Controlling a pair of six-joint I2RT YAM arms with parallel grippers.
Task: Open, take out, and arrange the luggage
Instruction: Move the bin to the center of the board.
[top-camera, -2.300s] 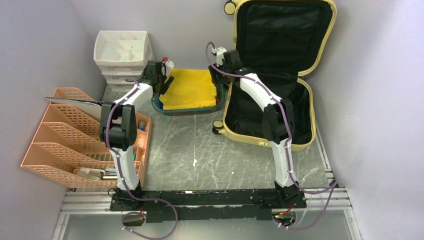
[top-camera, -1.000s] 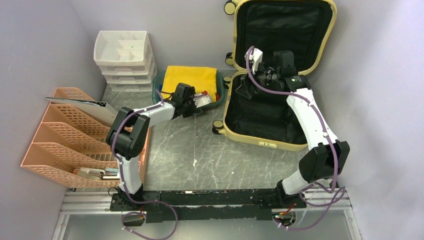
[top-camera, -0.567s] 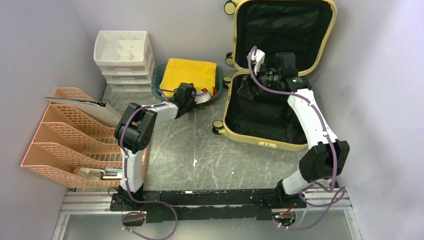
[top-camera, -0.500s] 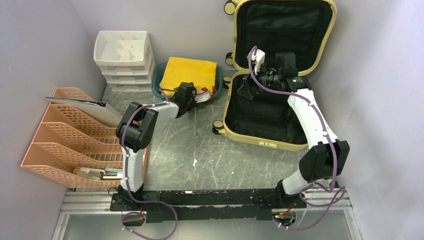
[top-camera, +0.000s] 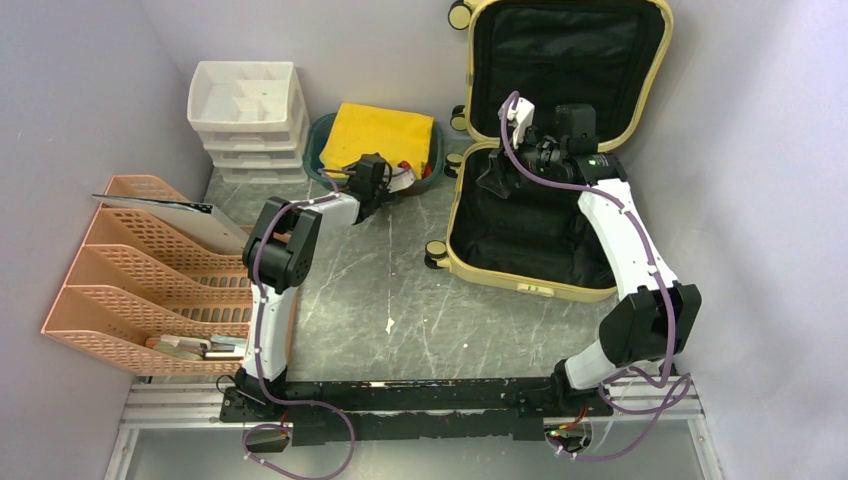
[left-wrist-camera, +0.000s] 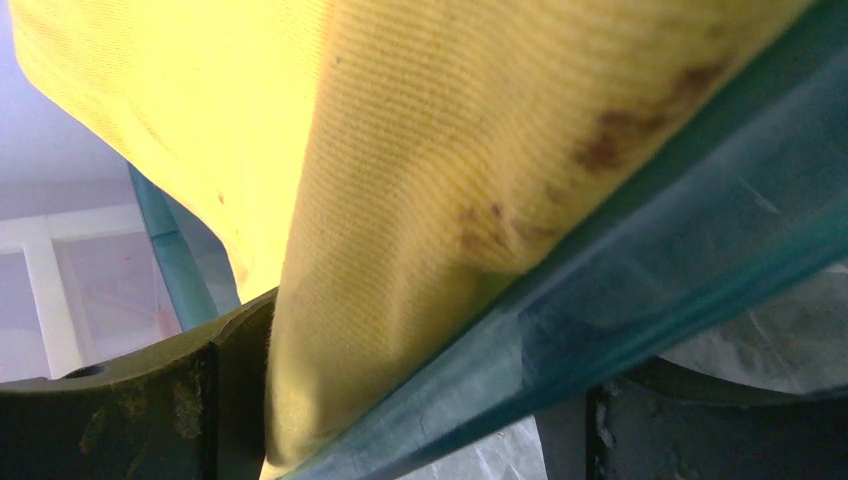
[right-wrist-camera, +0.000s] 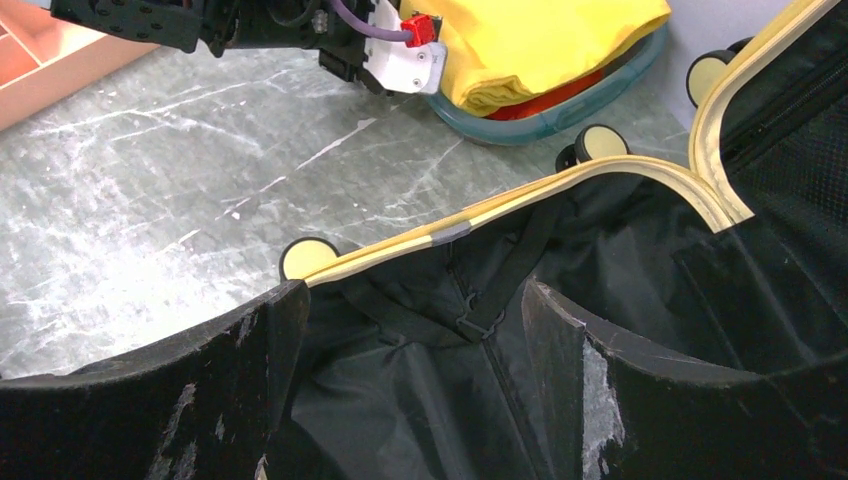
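Yellow luggage (top-camera: 510, 235) is lying open, apparently emptied, beneath the gaping, empty right end effector (right-wrist-camera: 410, 300); the gaping left end effector (left-wrist-camera: 420, 400) is straddling the tray (left-wrist-camera: 680, 260), arranging

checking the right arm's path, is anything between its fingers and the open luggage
Nothing visible. The right gripper hangs open directly over the luggage, and between its fingers only the black lining and a strap show. The teal tray with the yellow cloth sits to the left, outside the shell.

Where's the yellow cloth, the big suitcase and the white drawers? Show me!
yellow cloth (top-camera: 385, 135), top view, middle of its folded upper face.
suitcase (top-camera: 500, 279), top view, pale yellow near rim.
white drawers (top-camera: 243, 95), top view, the open top compartment.
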